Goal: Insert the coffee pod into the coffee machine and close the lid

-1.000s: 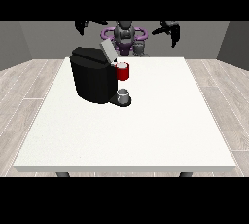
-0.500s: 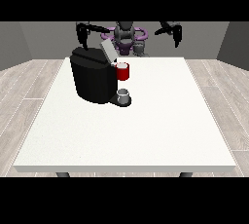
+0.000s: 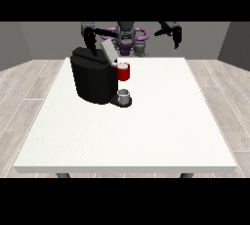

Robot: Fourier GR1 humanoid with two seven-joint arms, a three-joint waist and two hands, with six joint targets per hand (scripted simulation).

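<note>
Red marks the pod holder (image 3: 123,72) at the front of the black coffee machine (image 3: 95,76), which stands on the far left part of the white tabletop (image 3: 146,121) as you view it; whether the coffee pod itself already sits inside that red part cannot be told. A grey lid (image 3: 108,51) stands raised and tilted above the machine's top, so closing is not yet done. A small grey cup (image 3: 124,95) rests on the machine's base, just below the red holder. Bring the robot hand at the view's left (image 3: 90,39), which hovers just above the machine's rear, over the lid's upper edge and press down along the hinge arc, not sideways, so the machine does not slide. Its fingers point downward; whether they are spread or curled cannot be told. The robot hand at the view's right (image 3: 175,33) hangs well apart from the machine, holding nothing visible; keep it there.
</note>
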